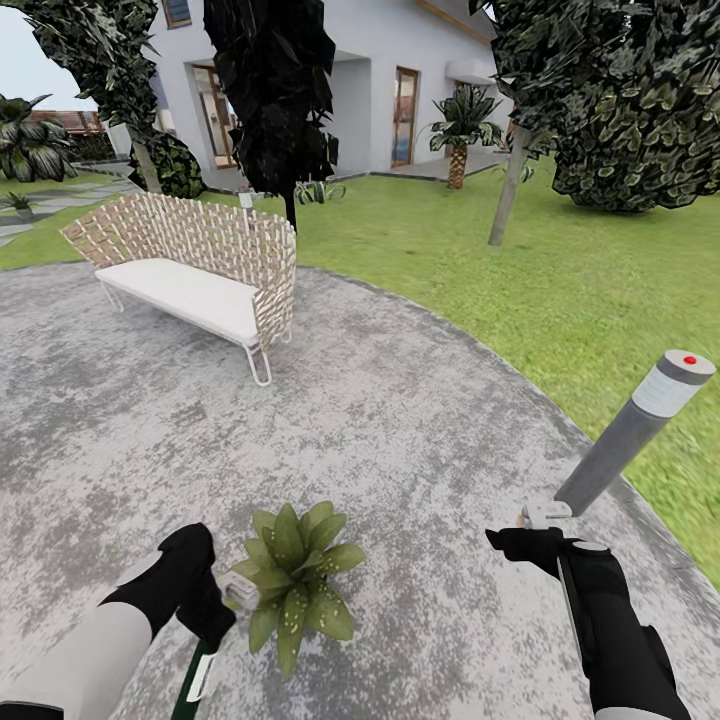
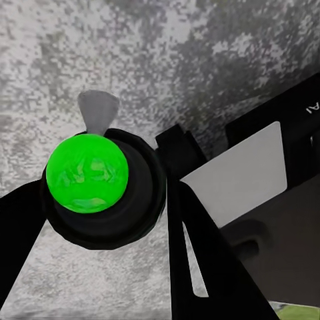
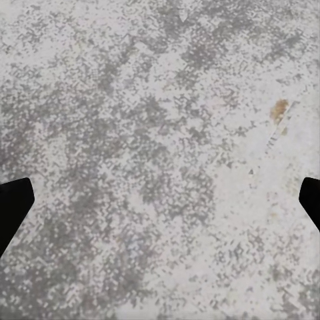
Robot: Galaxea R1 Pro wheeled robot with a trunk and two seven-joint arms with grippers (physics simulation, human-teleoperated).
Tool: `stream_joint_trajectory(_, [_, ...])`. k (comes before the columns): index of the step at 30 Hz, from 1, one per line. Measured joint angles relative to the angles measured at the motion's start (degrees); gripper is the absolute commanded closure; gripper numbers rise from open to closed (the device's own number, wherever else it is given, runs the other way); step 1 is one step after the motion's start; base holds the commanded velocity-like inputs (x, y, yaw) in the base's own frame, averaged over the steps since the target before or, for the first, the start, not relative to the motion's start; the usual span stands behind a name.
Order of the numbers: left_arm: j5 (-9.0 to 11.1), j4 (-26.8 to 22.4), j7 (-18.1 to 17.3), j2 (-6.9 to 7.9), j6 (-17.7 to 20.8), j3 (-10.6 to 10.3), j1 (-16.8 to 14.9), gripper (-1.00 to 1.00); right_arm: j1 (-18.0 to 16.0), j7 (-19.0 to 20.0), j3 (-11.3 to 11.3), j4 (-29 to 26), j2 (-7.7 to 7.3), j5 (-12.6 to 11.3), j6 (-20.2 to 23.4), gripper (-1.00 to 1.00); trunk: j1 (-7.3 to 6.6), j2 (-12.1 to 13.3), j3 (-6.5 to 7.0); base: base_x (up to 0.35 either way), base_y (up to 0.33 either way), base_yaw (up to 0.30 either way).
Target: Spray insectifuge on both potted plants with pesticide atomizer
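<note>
- Patio (image 1: pixel 400 420): round, mottled grey paving, bordered by lawn (image 1: pixel 560 280) on the far and right sides.
- Plant (image 1: pixel 295 580): low rosette of pointed green leaves, on the patio between the two arms, close to the near edge of the head view; whitish specks (image 1: pixel 292 612) dotted on the nearer leaves. Pot hidden under the foliage.
- Left gripper (image 1: pixel 215 625): black, at the lower left of the head view, just left of the plant; closed around the atomizer.
- Atomizer (image 1: pixel 240 590): white head showing just beside the plant's left leaves, green-and-white body (image 1: pixel 198 680) hanging below the gripper. From the left wrist, seen end-on as a bright green disc (image 2: pixel 87 173) in a black ring, a grey trigger tab (image 2: pixel 99 112) above it, paving beyond.
- Right gripper (image 1: pixel 525 545): black, at the lower right of the head view, well apart from the plant, near the base of the lamp. Fingertips (image 3: pixel 13 203) at opposite edges of the right wrist view, spread wide, nothing between them but bare paving.
- Lamp (image 1: pixel 635 430): grey bollard, leaning in the view, pale cap with a red dot, standing at the patio's right edge.
- Bench (image 1: pixel 195 275): woven tan back, white seat, thin white legs, on the far left of the patio.
- Background: white house (image 1: pixel 400 80), a small palm (image 1: pixel 460 130) before it, dark trees on the lawn.
</note>
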Motion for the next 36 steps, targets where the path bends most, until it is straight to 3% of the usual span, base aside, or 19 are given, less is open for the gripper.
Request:
stream_joint_trajectory(10, [-0.02,0.04,0.14,2.06,-0.01,-0.05,0.06,1.0,0.0,0.04,0.0,-0.07,0.0,-0.03,0.0,-1.0,0.0,0.0,0.0,0.0,0.0,-0.021])
stream_joint_trajectory(18, [0.03,0.03,4.78,2.03,0.02,0.19,0.34,1.0,0.0,0.08,0.0,-0.09,0.0,-0.02,0.0,-1.0,0.0,0.0,0.0,0.0,0.0,-0.124])
stream_joint_trajectory(26, [0.03,0.11,5.05,1.67,-0.03,0.26,0.41,1.0,0.0,0.06,0.0,-0.09,0.0,-0.02,0.0,-1.0,0.0,0.0,0.0,0.0,0.0,-0.003])
stream_joint_trajectory(36, [0.04,0.12,5.06,1.55,-0.27,0.46,3.27,1.0,0.0,0.09,0.0,-0.08,0.0,-0.02,0.0,-1.0,0.0,0.0,0.0,0.0,0.0,0.0])
